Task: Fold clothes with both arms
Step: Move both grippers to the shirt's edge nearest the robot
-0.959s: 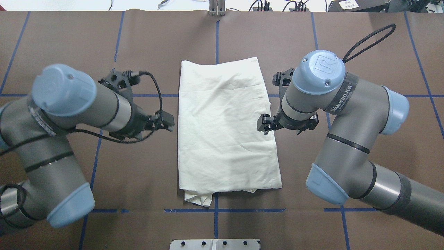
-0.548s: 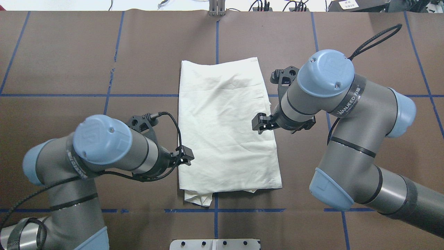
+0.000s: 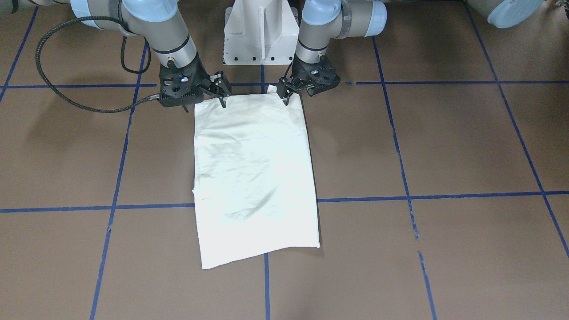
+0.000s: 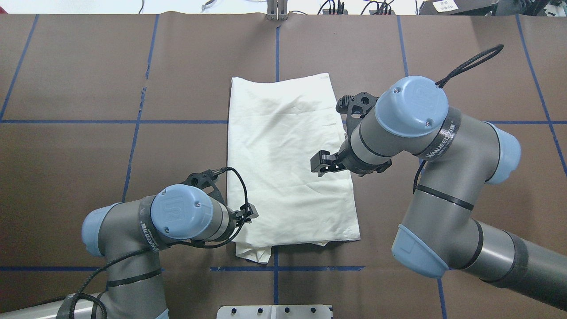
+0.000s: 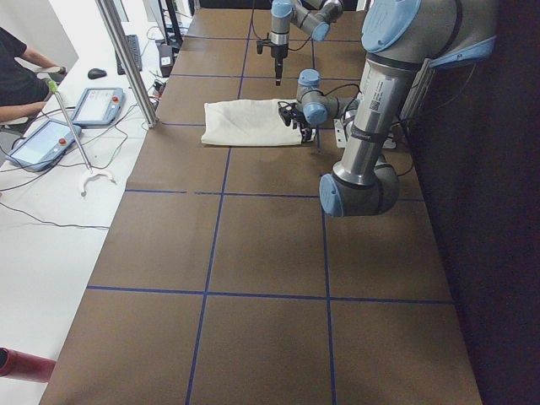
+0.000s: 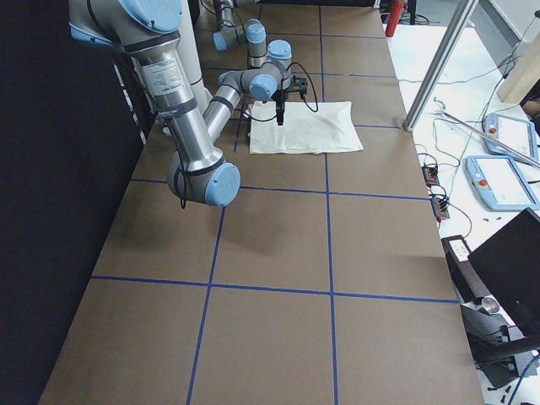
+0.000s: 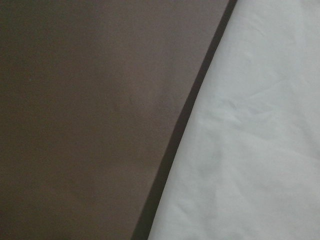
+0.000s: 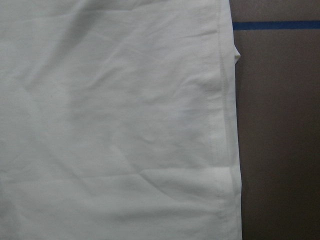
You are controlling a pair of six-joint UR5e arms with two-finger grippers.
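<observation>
Brown table (image 4: pixel 88 66) bears cream T-shirt (image 4: pixel 288 168), folded narrow, plain, lightly creased.

A brown-covered desk (image 4: pixel 88 66) is gridded with blue tape lines (image 4: pixel 277 44). A metal post (image 5: pixel 126 63) stands at its edge. The white floor (image 5: pixel 51 245) alongside holds teach pendants (image 5: pixel 42 143) and possibly a red fire extinguisher (image 5: pixel 21 364).

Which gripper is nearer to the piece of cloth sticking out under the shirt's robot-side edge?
Left. The left gripper is at the shirt's corner beside that piece of cloth; the right gripper hangs over the shirt's other side, farther off.
</observation>
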